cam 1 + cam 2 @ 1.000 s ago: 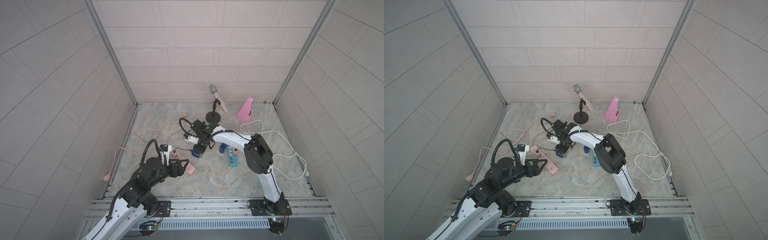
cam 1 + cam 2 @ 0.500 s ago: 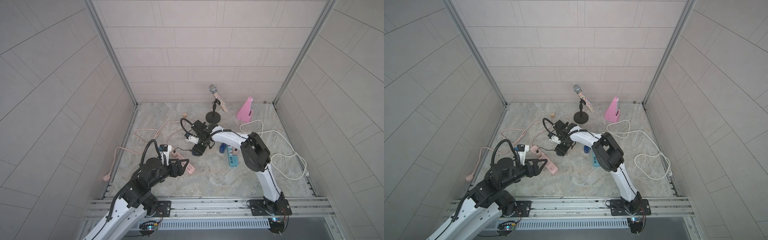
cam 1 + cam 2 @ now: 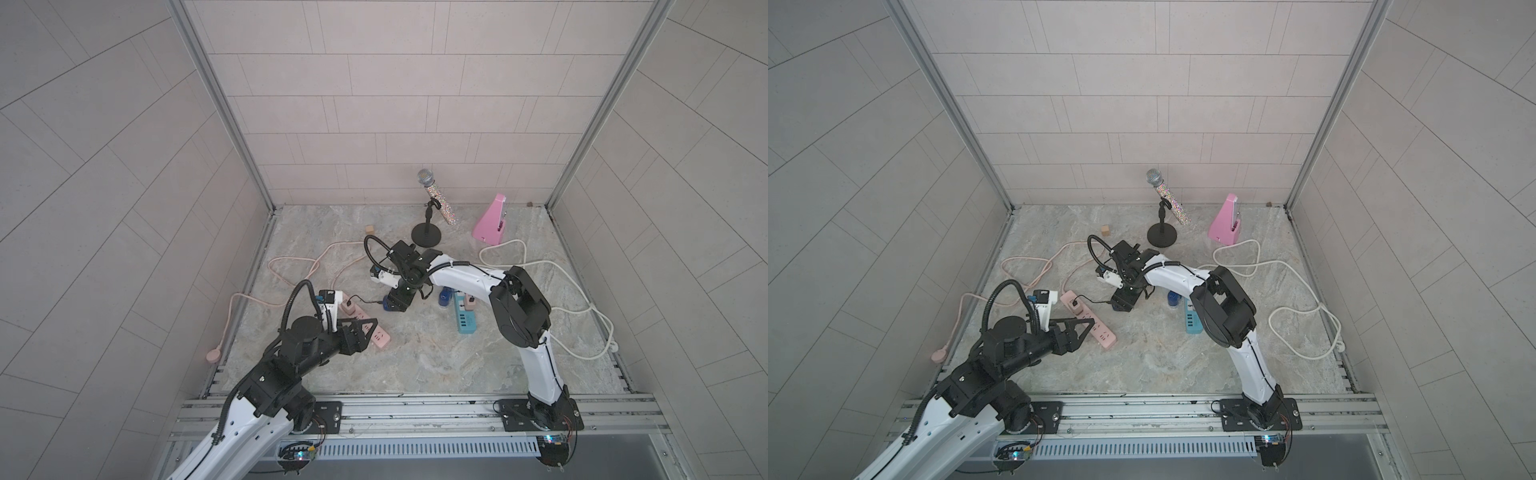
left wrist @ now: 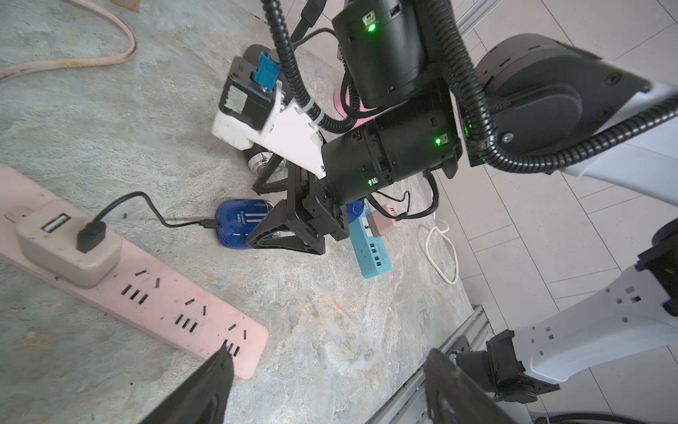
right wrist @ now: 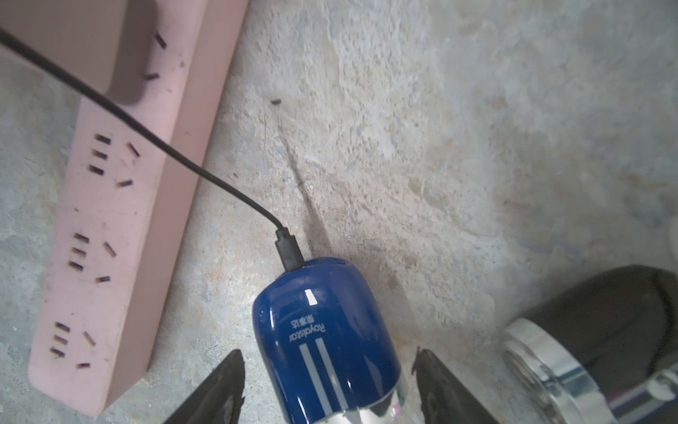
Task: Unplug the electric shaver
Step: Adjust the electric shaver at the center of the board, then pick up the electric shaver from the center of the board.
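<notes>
In a top view, the glossy blue, rounded plastic shaver (image 3: 390,306) lay on the marble floor (image 3: 436,365) at about 10 o'clock from its middle, under the right gripper (image 3: 398,300). From the shaver's 9 o'clock side a thin black cable (image 3: 365,300) ran to a beige adapter (image 3: 348,306) in the long pink power strip (image 3: 382,340). The left gripper (image 3: 371,336) hovered, spread wide and empty, over the strip's 5 o'clock end. A teal power strip (image 3: 465,322) lay at 3 o'clock of the shaver, and a glittery microphone on a black stand (image 3: 432,203) stood at 1 o'clock.

The left wrist view showed the black USB plug (image 4: 90,235) seated in the adapter, with nothing pinning the pink strip.

In the right wrist view the right gripper's jaws stood apart astride the shaver, a gap on each side, gripping nothing. The cable's small plug (image 5: 290,251) sat in the shaver's end. A black cylinder with a chrome end (image 5: 587,330) lay just beside one finger.

Likely trouble: the slick curved shell could squirt out of closing jaws. Pulling it with the strip unheld could drag the adapter and strip along instead of freeing the plug. The cylinder might get knocked.
</notes>
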Action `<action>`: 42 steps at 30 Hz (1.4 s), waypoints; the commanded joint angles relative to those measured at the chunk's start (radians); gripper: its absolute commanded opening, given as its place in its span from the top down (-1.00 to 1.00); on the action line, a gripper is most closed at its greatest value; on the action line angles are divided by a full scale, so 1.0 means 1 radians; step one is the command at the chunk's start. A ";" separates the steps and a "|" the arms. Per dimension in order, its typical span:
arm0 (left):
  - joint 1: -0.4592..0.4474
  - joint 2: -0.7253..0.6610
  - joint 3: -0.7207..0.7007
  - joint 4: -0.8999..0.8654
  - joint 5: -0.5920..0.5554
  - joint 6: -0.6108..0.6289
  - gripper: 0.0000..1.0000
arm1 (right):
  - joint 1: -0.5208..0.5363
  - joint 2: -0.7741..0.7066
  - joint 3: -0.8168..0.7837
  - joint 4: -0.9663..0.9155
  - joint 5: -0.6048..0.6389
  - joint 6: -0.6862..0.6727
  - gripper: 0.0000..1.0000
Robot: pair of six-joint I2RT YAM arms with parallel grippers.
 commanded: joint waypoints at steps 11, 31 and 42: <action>0.003 -0.007 -0.011 0.022 -0.012 0.005 -0.72 | 0.021 -0.039 -0.050 0.023 0.048 -0.113 -0.50; 0.003 -0.030 -0.015 0.009 -0.027 -0.005 -0.72 | 0.028 -0.065 -0.104 0.078 0.070 -0.109 0.39; 0.003 -0.030 -0.025 0.024 -0.024 -0.014 -0.73 | 0.015 -0.105 -0.106 0.089 0.087 -0.045 -0.88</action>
